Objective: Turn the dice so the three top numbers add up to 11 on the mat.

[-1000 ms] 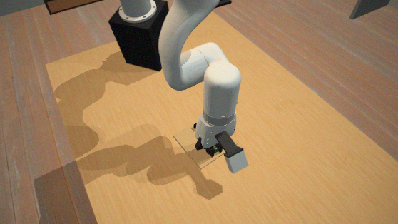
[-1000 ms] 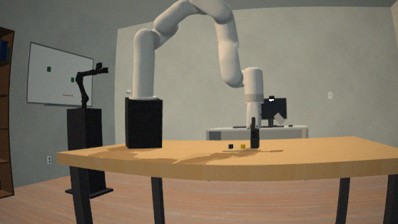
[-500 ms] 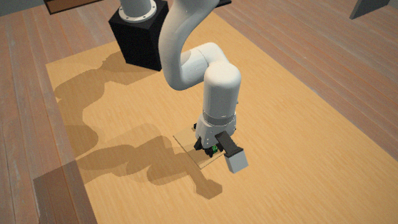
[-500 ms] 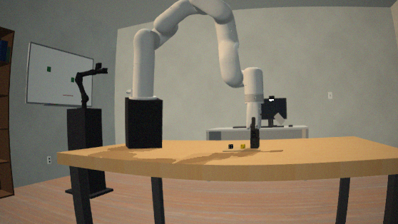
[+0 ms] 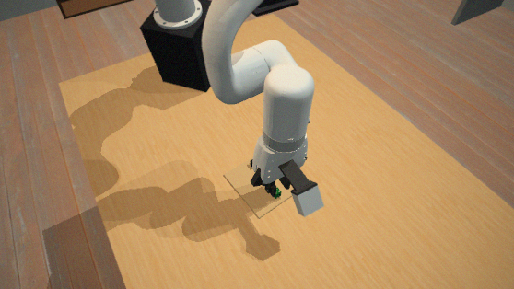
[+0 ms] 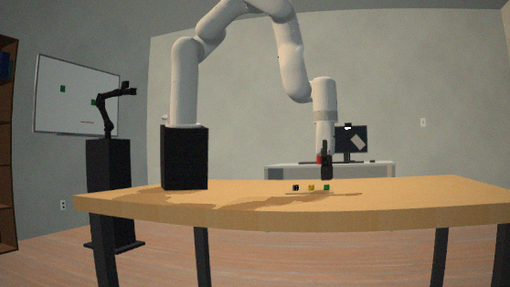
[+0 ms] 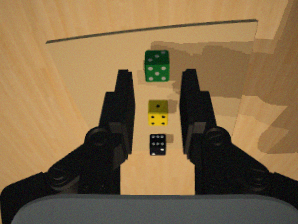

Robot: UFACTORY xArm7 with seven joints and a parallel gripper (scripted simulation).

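Note:
Three small dice lie in a row on the thin tan mat [image 5: 237, 179] [image 7: 80, 79]: a green die [image 5: 278, 192] [image 6: 326, 186] [image 7: 156, 66], a yellow die [image 6: 311, 186] [image 7: 157, 113] and a black die [image 6: 295, 187] [image 7: 157, 144]. All three lie flat and inside the mat's edge. My gripper [image 5: 269, 186] [image 6: 325, 175] [image 7: 157, 87] hangs a little above the row with its fingers apart and nothing between them. In the wrist view the fingers frame the yellow die from above, with the green die just past the fingertips. The arm hides the yellow die in the top view.
The arm's black base block [image 5: 177, 46] [image 6: 184, 156] stands at the back of the wooden table [image 5: 368, 207] [image 6: 366, 201]. The mat's far edge lies just beyond the green die in the wrist view.

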